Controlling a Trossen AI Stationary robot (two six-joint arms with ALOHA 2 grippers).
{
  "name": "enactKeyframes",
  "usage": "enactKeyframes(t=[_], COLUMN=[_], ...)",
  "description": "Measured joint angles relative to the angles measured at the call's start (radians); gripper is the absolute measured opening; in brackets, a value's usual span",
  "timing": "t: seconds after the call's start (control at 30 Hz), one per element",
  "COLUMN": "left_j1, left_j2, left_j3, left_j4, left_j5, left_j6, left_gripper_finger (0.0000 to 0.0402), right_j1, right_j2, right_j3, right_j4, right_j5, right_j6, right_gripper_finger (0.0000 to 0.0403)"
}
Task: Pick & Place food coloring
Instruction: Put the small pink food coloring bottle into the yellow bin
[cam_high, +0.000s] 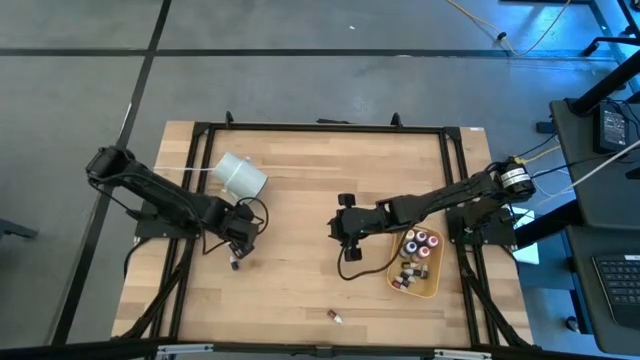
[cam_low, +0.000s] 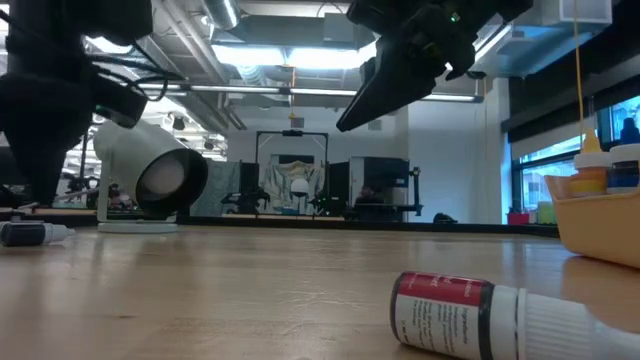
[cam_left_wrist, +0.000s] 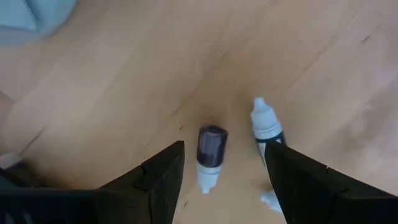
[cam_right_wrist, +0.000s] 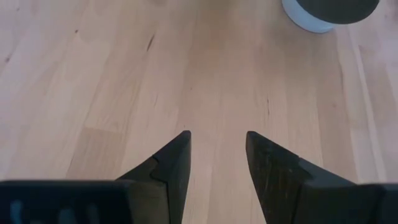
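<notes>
Even, bright overhead light falls on the tabletop (cam_high: 310, 200), with only soft shadows under the arms. In the low view, ceiling light strips (cam_low: 290, 55) glare and silhouette the arms, while the near red-labelled bottle (cam_low: 470, 315) is fairly sharp. The left wrist view is soft throughout.

A pale wooden bench (cam_high: 310, 200) with a black frame carries a white cup-like cylinder (cam_high: 241, 175) lying on its side at far left, and a tan oblong tray (cam_high: 432, 288) at near right.
</notes>
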Motion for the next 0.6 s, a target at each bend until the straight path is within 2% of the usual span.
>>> enactKeyframes(t=[0.6], left_j1=[0.0], left_j2=[0.174], left_j3=[0.0], left_j4=[0.011], left_j5=[0.001], left_j6=[0.0], left_gripper_finger=[0.0215], right_j1=[0.0], right_j2=[0.0], right_j3=[0.0], right_j4=[0.005], right_j5=[-0.001], right_j6=[0.005], right_gripper_finger=[0.0156])
